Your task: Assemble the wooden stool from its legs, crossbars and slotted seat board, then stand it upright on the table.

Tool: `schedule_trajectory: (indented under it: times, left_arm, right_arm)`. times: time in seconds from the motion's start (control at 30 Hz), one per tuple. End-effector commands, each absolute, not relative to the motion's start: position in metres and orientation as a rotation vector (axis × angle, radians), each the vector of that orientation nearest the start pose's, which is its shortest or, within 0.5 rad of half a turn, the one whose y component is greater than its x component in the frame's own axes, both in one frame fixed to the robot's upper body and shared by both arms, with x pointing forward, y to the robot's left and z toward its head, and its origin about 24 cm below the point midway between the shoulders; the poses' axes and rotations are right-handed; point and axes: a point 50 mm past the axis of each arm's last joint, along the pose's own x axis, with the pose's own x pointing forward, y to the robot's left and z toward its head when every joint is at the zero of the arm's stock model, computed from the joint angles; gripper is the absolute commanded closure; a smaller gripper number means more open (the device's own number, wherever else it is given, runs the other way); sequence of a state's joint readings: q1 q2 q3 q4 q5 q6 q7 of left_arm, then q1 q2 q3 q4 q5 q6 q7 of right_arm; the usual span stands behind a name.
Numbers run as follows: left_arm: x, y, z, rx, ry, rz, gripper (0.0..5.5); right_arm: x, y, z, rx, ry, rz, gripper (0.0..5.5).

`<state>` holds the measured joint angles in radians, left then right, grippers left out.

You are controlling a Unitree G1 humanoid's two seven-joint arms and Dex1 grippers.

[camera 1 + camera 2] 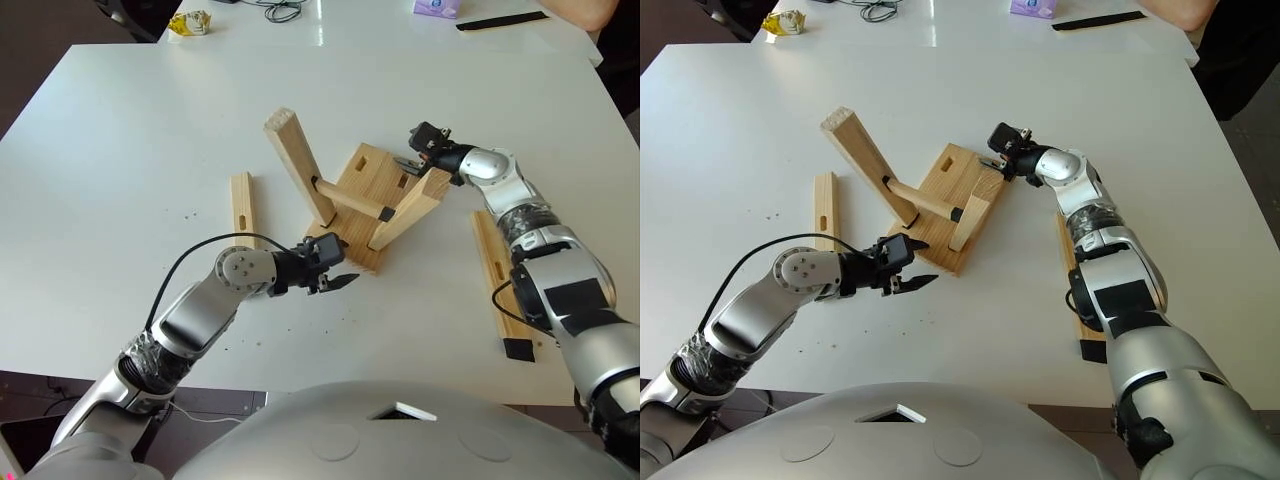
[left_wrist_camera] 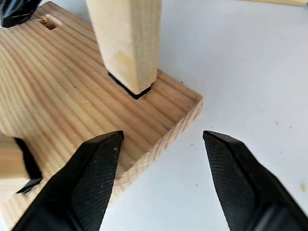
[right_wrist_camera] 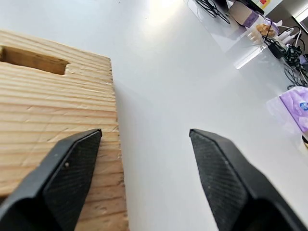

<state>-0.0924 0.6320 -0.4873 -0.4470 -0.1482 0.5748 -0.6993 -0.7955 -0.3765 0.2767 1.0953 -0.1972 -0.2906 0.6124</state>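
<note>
1. No word, number or sign is clear enough to read.
2. The purple box (image 3: pixel 288 110), far back at about 1 o'clock from the head, bears a small round blue mark. Its lettering is too small to make out.
3. The yellow packet (image 1: pixel 190 22), far back at about 11 o'clock, carries print too blurred to read.

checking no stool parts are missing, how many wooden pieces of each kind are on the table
seat board: 1
fitted legs: 2
crossbar between them: 1
loose wooden bars, leg or crossbar unclear: 2
total: 6
</note>
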Motion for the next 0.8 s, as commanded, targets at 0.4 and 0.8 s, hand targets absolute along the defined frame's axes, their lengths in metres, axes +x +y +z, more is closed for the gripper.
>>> schedule_trajectory:
  times: [0.4,0.8]
  left_arm:
    - [0.249,0.126,0.057,0.512,0.422,-0.927,2.42]
    - [0.304,0.133,0.074,0.568,0.327,-0.765,2.42]
  right_arm:
    - [0.294,-0.204,0.03,-0.792,0.443,1.034,2.1]
    - [0.28,-0.18,0.05,-0.782,0.411,1.121,2.1]
